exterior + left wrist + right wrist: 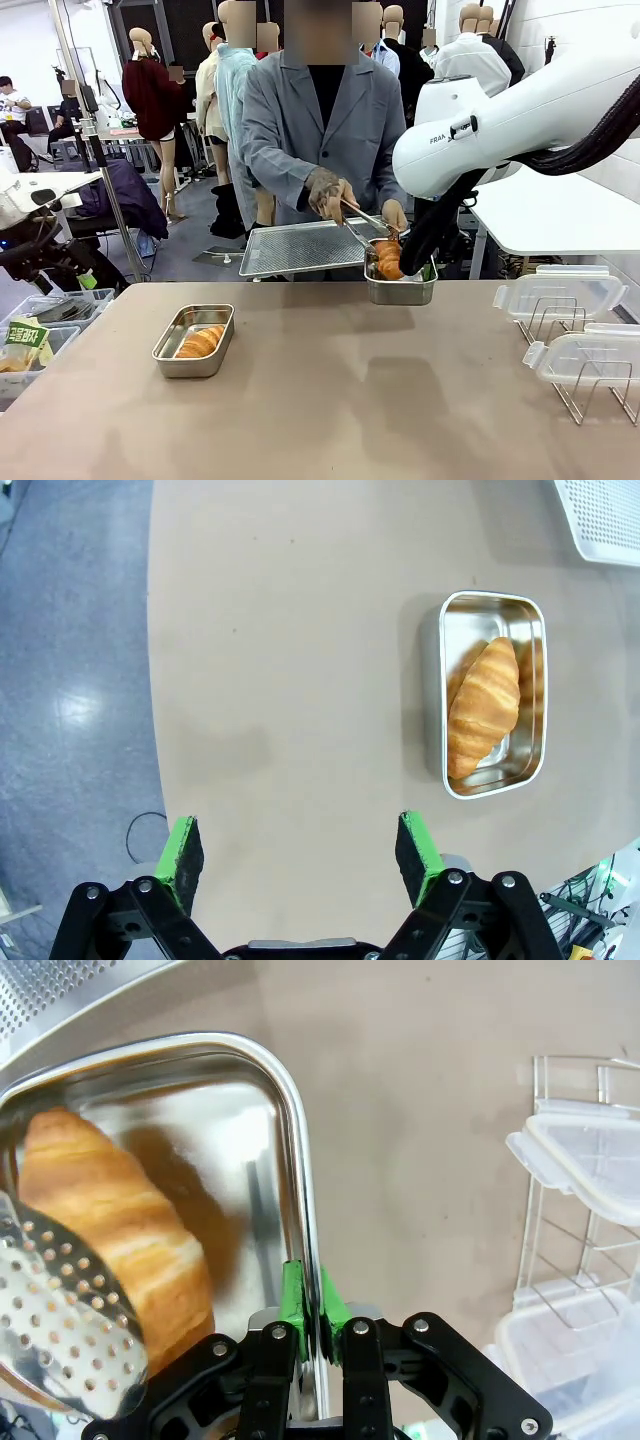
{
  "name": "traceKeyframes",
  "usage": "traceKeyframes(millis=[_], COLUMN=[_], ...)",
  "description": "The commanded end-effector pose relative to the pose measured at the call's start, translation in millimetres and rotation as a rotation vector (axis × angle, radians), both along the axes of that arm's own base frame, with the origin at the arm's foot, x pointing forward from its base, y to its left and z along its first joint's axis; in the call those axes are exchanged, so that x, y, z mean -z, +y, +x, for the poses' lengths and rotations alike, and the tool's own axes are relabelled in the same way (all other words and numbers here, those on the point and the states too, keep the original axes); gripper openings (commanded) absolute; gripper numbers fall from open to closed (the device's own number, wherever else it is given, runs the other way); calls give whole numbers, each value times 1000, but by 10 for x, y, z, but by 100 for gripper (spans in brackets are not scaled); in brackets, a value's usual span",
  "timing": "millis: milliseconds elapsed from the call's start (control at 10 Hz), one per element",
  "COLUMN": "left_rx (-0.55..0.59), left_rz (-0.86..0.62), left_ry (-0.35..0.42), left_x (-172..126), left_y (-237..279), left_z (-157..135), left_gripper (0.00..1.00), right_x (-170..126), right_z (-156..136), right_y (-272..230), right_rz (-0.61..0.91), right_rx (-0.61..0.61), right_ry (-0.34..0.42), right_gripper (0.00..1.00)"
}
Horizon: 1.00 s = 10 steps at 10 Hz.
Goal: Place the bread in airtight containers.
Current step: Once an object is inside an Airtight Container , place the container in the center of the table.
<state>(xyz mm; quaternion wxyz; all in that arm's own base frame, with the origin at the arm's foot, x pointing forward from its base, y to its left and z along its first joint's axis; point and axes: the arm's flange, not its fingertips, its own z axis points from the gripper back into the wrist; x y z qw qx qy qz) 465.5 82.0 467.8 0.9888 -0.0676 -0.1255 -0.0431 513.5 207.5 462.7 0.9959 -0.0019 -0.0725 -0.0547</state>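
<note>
A: Quick status pls, how far w/ the bread?

B: Roll no. 1 is done, imo. A golden-orange ridged croissant-like roll [200,342] lies in a small shallow rectangular stainless-steel box [190,366] on the brown tabletop [330,400], toward the robot's left. No lid on it yet.

A: & the 2nd?

B: Mid-drop. The right end effector [308,1295] is clenched on the rim of the second steel box [400,293] near the tabletop's far edge, in front of the person. That box hangs above the tabletop. The person's hand [328,193] works perforated-tip metal tongs [362,217]. The second golden roll [387,260] is already inside the box walls w/ the tongs' tip against it; can't tell if it's let go.

A: Left side?

B: The left end effector [298,848] is released: jaws wide, nothing between the pads, hovering over bare tabletop w/ box no. 1 ahead & off to one side.

A: Lids?

B: Both clear white-rimmed plastic lids [558,292] sit on wire racks [600,385] at the robot's right, untouched. The person also holds a long flat perforated steel tray [300,248] just behind box no. 2.

A: So what's left?

B: Bread approx. all in. My guess: tongs out, box no. 2 set down, then both lids clipped on. The sealing half isn't begun.
</note>
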Motion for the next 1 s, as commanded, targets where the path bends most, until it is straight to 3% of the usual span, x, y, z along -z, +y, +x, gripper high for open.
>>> traceKeyframes(millis=[0, 900], left_rx=[-13, -13], left_rz=[22, 22], left_ry=[6, 6], left_x=[-6, -6], left_y=[19, 19], left_z=[4, 4], left_gripper=[100, 100], right_x=[0, 0], right_z=[-10, -10], right_y=[3, 3], right_rz=[7, 7], right_rx=[8, 8], right_ry=[-22, -22], right_gripper=[0, 0])
